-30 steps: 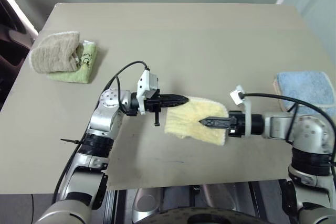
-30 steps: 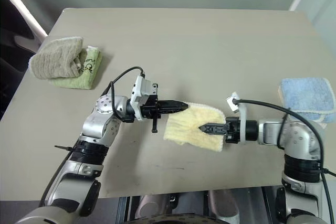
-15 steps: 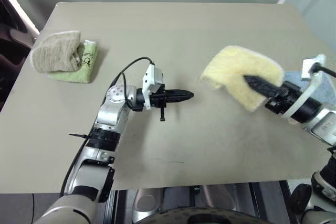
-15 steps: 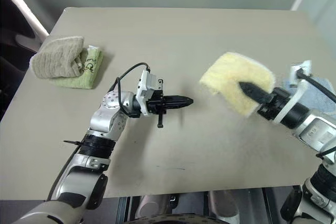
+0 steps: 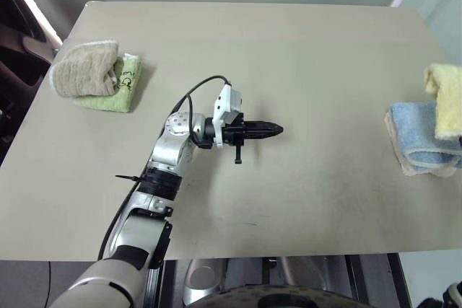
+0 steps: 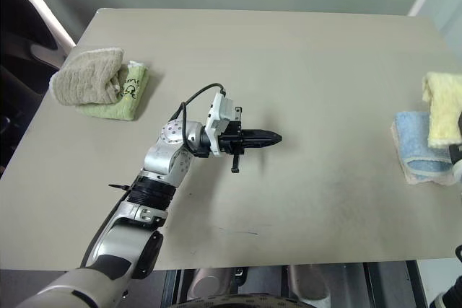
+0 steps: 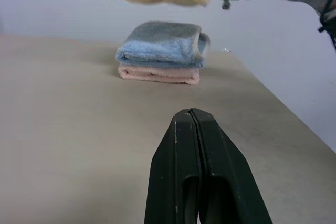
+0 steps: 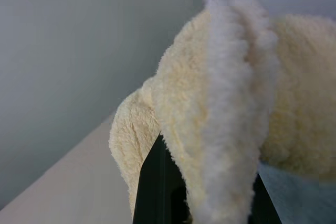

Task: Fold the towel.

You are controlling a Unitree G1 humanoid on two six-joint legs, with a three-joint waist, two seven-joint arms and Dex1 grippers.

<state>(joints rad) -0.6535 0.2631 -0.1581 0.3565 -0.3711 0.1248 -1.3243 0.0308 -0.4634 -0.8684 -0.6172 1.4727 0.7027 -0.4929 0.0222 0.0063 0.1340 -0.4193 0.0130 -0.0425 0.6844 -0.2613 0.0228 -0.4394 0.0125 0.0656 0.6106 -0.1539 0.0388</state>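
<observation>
Left gripper: fingers pressed together with nothing between them, pointing level toward the robot's right, over the bare middle of the table. In the left wrist view the two black fingers meet along one seam.

Right gripper: pinching the towel. In the right wrist view the pale yellow cloth is draped over the black fingers and hides their tips, so the gap between them cannot be made out; the cloth hangs from them in thick folds.

Towel: bunched and folded, held in the air at the table's right edge, directly above the stack there. In the left wrist view it hangs clear of the stack, with a band of wall showing between the two.

Stack: a blue towel folded on top of a pink one, lying near the right edge of the table, well apart from the left gripper.

Far left corner: a beige-brown towel rolled on a light green one, which bears some dark print, perhaps lettering.
</observation>
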